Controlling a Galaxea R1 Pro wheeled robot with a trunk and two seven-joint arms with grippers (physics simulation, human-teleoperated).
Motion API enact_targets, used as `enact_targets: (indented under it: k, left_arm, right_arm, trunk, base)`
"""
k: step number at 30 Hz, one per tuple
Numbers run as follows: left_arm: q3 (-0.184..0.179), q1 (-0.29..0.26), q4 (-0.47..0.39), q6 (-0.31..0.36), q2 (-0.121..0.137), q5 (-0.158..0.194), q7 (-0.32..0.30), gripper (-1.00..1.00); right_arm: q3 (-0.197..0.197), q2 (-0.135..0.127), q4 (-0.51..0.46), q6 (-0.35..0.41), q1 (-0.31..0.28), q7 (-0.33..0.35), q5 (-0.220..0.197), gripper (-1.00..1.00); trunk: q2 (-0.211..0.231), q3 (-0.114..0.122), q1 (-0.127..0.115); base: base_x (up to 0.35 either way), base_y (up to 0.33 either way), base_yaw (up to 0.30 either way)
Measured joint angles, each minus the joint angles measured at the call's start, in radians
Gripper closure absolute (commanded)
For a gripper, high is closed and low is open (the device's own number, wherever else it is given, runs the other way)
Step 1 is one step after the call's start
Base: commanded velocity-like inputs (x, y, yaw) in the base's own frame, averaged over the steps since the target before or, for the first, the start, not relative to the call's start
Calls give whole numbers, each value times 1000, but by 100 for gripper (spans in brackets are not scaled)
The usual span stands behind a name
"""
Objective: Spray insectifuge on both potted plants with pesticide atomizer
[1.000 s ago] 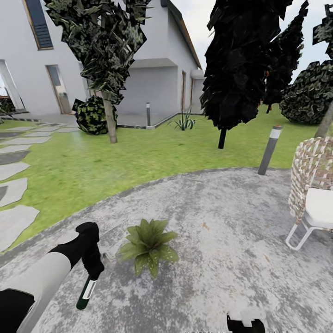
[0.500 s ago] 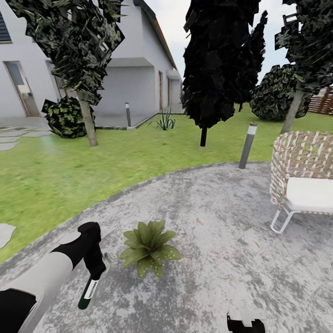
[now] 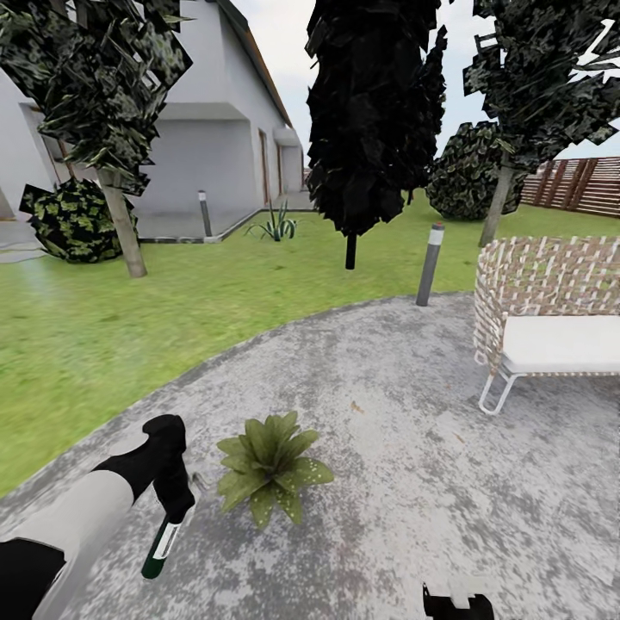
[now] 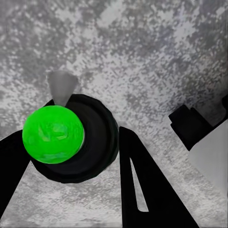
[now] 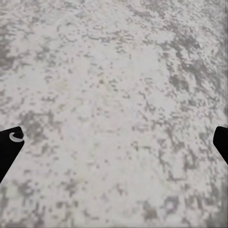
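Mottled grey patio (image 3: 448,482) (lawn (image 3: 103,344) beyond)

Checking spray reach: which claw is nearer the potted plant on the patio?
Left. The left claw, shut on the pesticide atomizer, hangs just beside the potted plant; the right claw sits farther off at the head view's bottom edge.

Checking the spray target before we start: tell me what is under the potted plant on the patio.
The potted plant sits on the grey speckled patio paving, to the right of the atomizer held in the left hand. Its spreading leaves cover the pot, so the pot cannot be seen.
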Motion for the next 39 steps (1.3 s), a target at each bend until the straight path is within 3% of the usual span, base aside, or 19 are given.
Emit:
enact_targets:
  k: [4,7,13,21,27,34,39]
  left_arm:
    - [-4,60,-2,-2,5,0,13,100]
    - [3,74,-7,-1,8,1,27,100]
    - [6,70,-17,3,-6,0,31,100]
    - [1,69,-17,4,-9,0,32,100]
    - [0,58,-19,2,-12,2,23,100]
    - [-3,23,-41,-1,-80,0,16,100]
    - [-11,-19,-32,-6,-72,0,-49,100]
  right_arm:
    - [0,-1,1,0,0,0,0,-100]
    - [0,-1,2,0,0,0,0,-100]
    - [0,0,0,1,0,0,0,-100]
    - [-1,0,-1,1,0,0,-1,-100]
    - [-2,-1,-2,0,0,0,-1,-100]
    - [-3,0,-2,0,0,0,-2,-100]
    - [-3,1,-2,0,0,0,-3,-100]
  trunk:
    - [0,0,0]
    - [0,0,0]
    - [0,0,0]
    - [0,0,0]
    - [0,-4,0]
    - [0,-12,0]
    - [0,-19,0]
  base:
    - [0,1,-5]
    - [0,10,0]
    - [109,229,-16]
    - [42,305,-266]
    - [0,42,-241]
    - [0,17,-151]
    - [0,110,-45]
